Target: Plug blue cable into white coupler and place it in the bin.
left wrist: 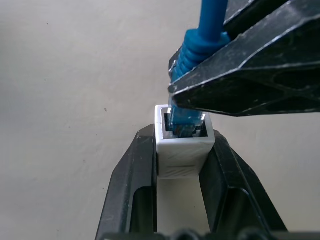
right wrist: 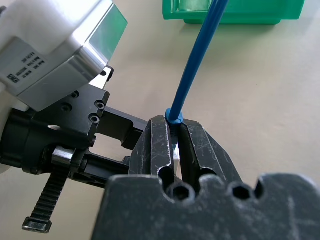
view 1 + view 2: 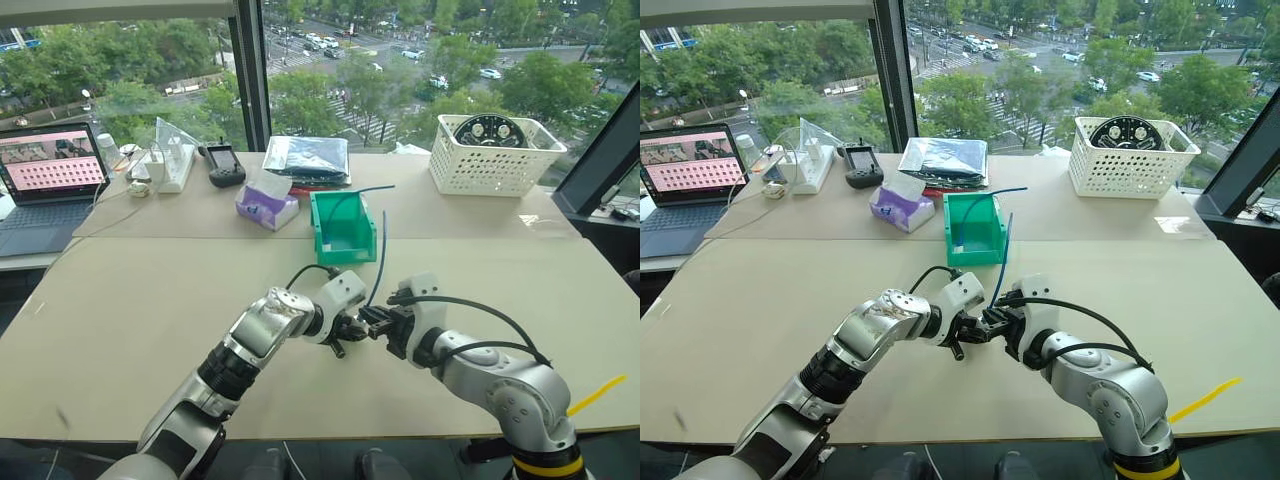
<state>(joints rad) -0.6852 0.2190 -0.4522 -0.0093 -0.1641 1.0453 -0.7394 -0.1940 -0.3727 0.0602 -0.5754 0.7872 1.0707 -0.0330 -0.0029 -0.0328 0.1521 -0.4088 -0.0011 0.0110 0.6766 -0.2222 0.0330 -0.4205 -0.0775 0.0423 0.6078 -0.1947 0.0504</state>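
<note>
**Left wrist view: plug meets coupler between our two tools**

Left wrist view puts the white coupler [image 1: 182, 150] right in front of us, clamped by its sides between the two black fingers [image 1: 131, 185] of our left tool [image 1: 175, 192], socket facing outward. The plug end of the blue cable [image 1: 186, 117] sits in the mouth of that socket; we cannot tell whether it is fully seated. Our right tool [image 2: 175, 145] is closed tight on the cable just behind the plug, at its ribbed boot, as the right wrist view shows, with the cable [image 2: 197, 60] rising out from between its fingers.

From the head views, both tools meet tip to tip above the near part of the bench [image 3: 120, 320], the left tool [image 3: 345, 328] coming in from the left and the right tool [image 3: 378, 322] from the right. The cable [image 3: 379, 262] runs upward and away from them toward the bin [image 3: 342, 228], which stands on the bench just beyond, green, with its open side toward us. A darker cable [image 3: 362, 189] arcs over the bin's rim.

Beside the bin lies a purple tissue pack [image 3: 266, 206]. Farther back we see a white basket [image 3: 495, 155], a laptop [image 3: 50, 180] and a handheld controller [image 3: 224, 163].
</note>
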